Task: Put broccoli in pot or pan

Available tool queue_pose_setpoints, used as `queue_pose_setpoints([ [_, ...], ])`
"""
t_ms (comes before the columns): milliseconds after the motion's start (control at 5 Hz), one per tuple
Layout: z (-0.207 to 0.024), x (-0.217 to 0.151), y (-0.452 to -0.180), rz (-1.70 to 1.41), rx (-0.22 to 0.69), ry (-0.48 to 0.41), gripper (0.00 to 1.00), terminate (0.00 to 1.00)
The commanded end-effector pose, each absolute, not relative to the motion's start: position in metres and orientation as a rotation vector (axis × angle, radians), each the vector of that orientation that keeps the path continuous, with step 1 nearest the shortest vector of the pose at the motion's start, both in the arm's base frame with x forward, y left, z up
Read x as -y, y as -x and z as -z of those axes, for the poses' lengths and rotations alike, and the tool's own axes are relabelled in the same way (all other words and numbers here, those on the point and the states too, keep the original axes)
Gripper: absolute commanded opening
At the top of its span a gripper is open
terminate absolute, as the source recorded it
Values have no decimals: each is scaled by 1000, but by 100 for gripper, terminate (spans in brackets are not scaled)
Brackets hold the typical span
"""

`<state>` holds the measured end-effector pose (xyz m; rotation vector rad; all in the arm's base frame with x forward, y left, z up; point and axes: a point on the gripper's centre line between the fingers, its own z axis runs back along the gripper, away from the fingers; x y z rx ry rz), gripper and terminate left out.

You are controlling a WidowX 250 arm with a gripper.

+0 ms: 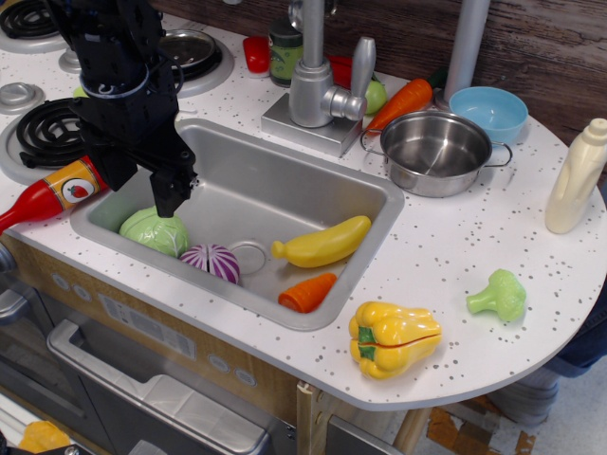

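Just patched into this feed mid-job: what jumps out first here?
The black gripper hangs over the sink's left end, just above the cabbage, far from its target. The broccoli sits alone on the counter at the right edge, beside the yellow pepper. The steel pot stands empty behind the sink, next to the faucet.

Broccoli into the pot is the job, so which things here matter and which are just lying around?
For the job:
broccoli on the counter
steel pot, empty
claw over the sink

Lying about:
yellow pepper
banana
cabbage
blue bowl
ketchup bottle
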<state>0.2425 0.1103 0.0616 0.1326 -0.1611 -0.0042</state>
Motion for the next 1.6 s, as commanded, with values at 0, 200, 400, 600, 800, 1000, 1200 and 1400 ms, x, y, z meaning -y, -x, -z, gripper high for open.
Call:
queue_pose_setpoints([
  [0, -62, -110, -242, 4, 161, -133, 100, 0],
  [200, -82, -60, -261, 3, 175, -134, 100, 0],
  [400, -94, -10, -273, 8, 194, -152, 100, 0],
  [600, -104, 40, -286, -17, 190, -156, 100, 0],
  [800, -104, 88, -301, -55, 183, -81, 100, 0],
  [1000, -90, 139, -308, -37, 191, -96, 100, 0],
  [1200, -73, 189, -319, -19, 193, -97, 100, 0],
  [1400, -62, 202, -319, -27, 198, -120, 100, 0],
])
